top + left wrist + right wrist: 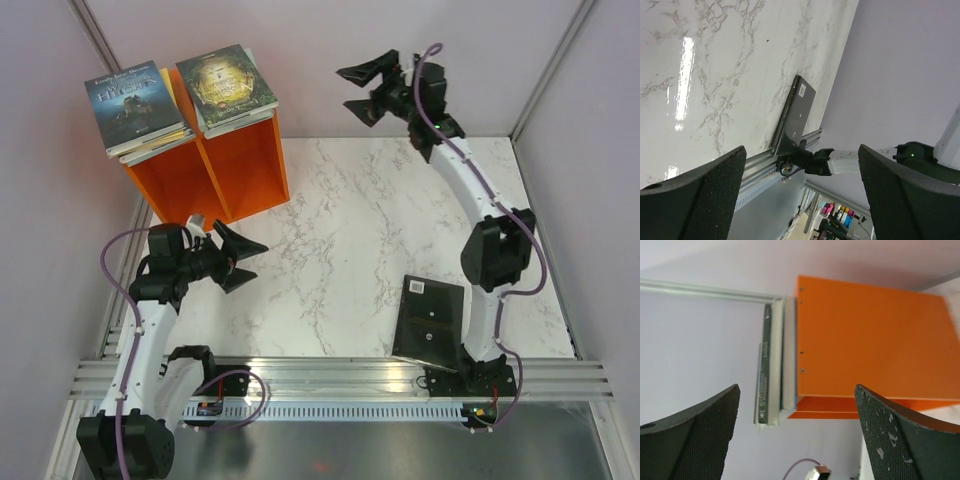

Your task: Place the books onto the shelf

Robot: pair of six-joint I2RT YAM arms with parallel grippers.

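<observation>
Shelf: the bright orange boxy shelf (pixel 245 165) with a centre divider is sitting at the far left corner of the white marble-patterned table (pixel 350 230), close to the pale lilac wall (pixel 40 150).
Left stack: a dark blue-covered book (pixel 135 100) is lying face up on top of a small pile over the shelf's left compartment, overhanging the left edge.
Right stack: a green-gold-covered book (pixel 225 88) is topping a second pile over the right compartment, just beside the first pile.
Stack count: the spines are showing only as thin grey and white edges (pixel 774 370) in the right wrist view, so the number of books in each pile is hard to tell.
Last book: a black flat book with a white barcode sticker (pixel 432 322) is lying flat at the near edge of the table, well apart from the shelf, next to the base of the right arm by the aluminium rail (pixel 340 378).
Left gripper: the left gripper (pixel 255 262) is hovering near the shelf's front, fingers (pixel 700 200) spread wide and holding nothing.
Right gripper: the right gripper (pixel 345 88) is hanging high to the right of the green-gold pile, pointing at it, fingers (pixel 900 440) spread wide, gripping nothing.
</observation>
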